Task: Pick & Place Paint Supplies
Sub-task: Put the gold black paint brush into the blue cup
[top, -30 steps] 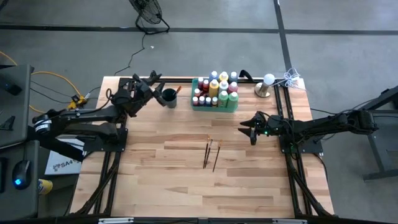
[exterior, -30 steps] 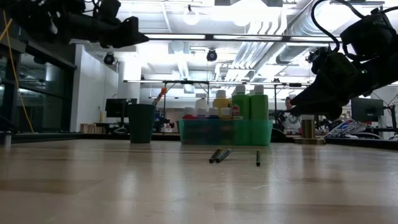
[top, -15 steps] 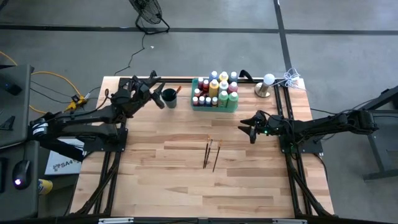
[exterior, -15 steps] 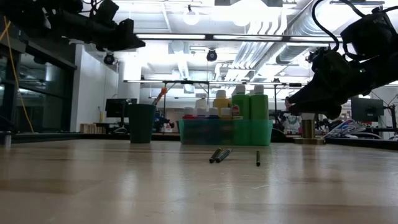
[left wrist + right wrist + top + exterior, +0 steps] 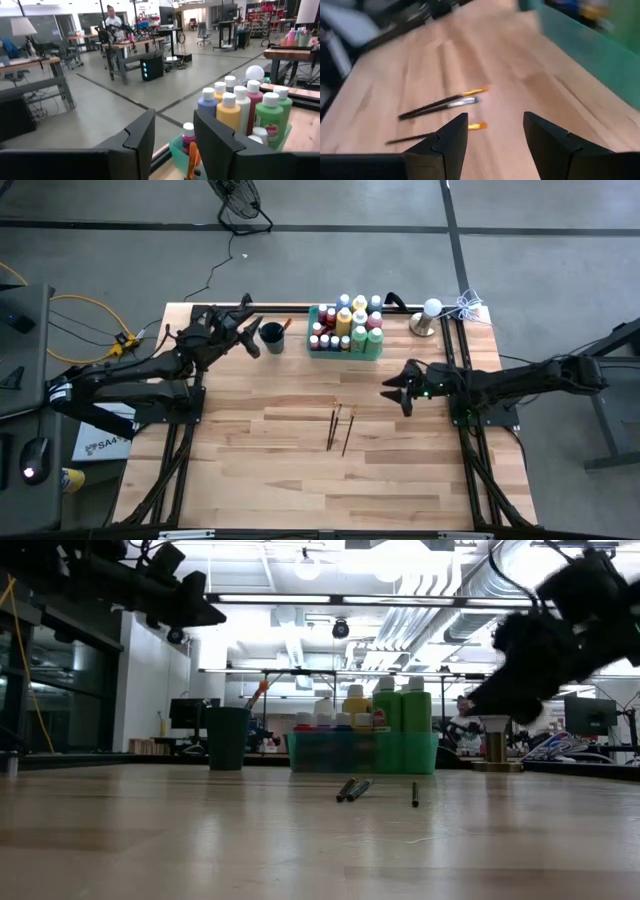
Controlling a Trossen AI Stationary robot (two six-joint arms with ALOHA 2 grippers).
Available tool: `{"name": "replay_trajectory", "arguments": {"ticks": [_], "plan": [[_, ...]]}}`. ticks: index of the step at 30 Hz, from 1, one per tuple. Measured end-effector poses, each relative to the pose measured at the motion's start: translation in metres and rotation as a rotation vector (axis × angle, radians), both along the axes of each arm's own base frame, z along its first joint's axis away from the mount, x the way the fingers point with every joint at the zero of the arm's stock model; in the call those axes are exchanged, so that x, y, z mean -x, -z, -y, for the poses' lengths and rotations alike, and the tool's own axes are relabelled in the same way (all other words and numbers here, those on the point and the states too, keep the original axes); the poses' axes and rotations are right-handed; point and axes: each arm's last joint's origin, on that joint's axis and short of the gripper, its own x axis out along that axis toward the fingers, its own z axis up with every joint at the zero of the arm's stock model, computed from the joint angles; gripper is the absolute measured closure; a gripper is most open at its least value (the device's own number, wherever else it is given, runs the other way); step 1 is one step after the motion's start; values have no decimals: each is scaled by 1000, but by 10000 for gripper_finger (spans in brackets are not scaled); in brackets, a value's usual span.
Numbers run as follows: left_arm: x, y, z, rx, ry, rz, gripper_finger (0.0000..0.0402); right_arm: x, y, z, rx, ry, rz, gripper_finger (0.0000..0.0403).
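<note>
Three thin dark-handled paintbrushes point(image 5: 339, 427) lie flat on the wooden table near its middle; they also show in the low view point(image 5: 352, 789) and the right wrist view point(image 5: 440, 104). Several paint bottles point(image 5: 350, 322) stand in the green tray point(image 5: 400, 752) at the far edge. One brush with an orange end point(image 5: 262, 692) leans in the dark cup point(image 5: 271, 336). My left gripper point(image 5: 250, 340) hovers open just left of the cup, high above the table. My right gripper point(image 5: 392, 392) is open in the air to the right of the lying brushes, pointing at them.
A small metal stand with a white ball point(image 5: 427, 317) and a coil of white cable point(image 5: 468, 305) sit at the far right corner. Bare wood stretches from the lying brushes to the near edge point(image 5: 320, 500). The room behind holds desks and a distant person point(image 5: 111, 20).
My right gripper has stayed almost in place. My left gripper has moved slightly toward the near edge and dipped a little. The brushes, bottles and cup have stayed in place.
</note>
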Motion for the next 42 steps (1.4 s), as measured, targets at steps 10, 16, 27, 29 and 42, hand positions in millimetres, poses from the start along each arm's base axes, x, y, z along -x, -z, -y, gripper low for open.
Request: {"name": "replay_trajectory", "arguments": {"ticks": [10, 16, 27, 29, 42], "plan": [[0, 4, 0, 73, 9, 16, 268, -54, -53, -5, 378, -253, -394, 217], [0, 6, 0, 87, 17, 3, 268, -85, -55, 0, 529, -431, -527, 217], [-1, 16, 1, 189, 51, -27, 268, -139, -31, 2, 695, -843, -664, 217], [-1, 17, 2, 205, 64, -33, 268, -147, -26, 2, 716, -891, -687, 218], [-1, 24, 2, 277, 79, -68, 268, -157, -15, -1, 825, -1089, -697, 232]]}}
